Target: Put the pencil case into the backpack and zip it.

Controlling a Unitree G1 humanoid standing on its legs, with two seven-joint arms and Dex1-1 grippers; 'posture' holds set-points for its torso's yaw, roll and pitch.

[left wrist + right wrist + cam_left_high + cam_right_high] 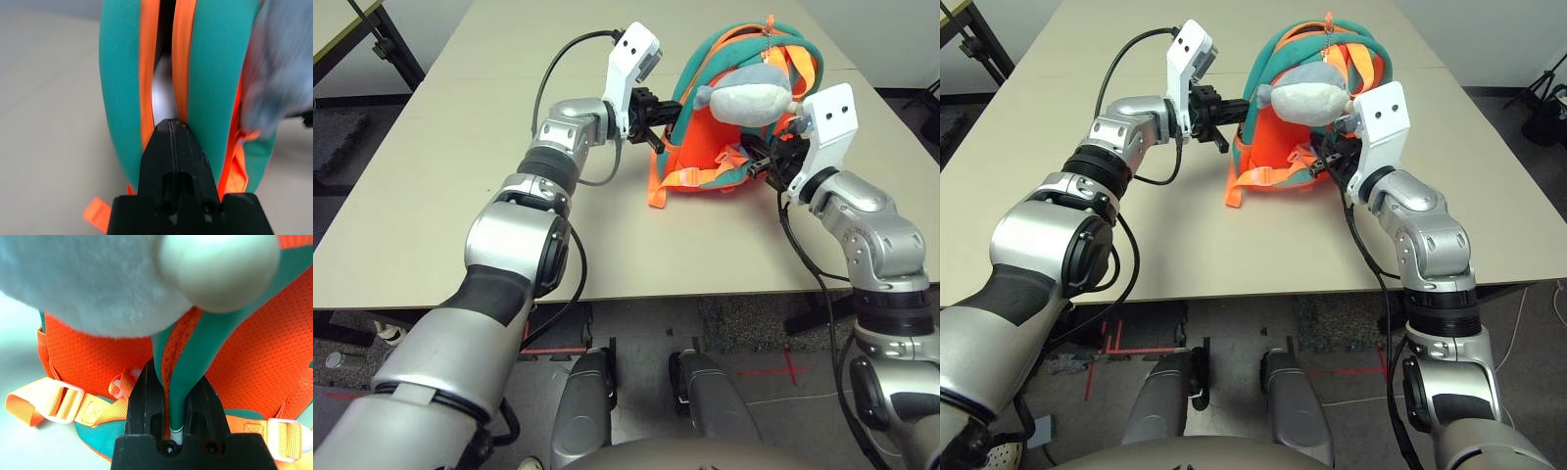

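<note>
Backpack [717,137]: one | left fingers [172,161]: shut, empty | right fingers [146,396]: parted, gripping one strap [188,357]

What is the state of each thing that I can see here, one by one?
backpack: upright on the table, side unzipped
pencil case: apparently the white thing inside, behind the gap
left gripper: shut, at the gap
right gripper: closed on a shoulder strap
plush head: attached, in front of the backpack
</note>
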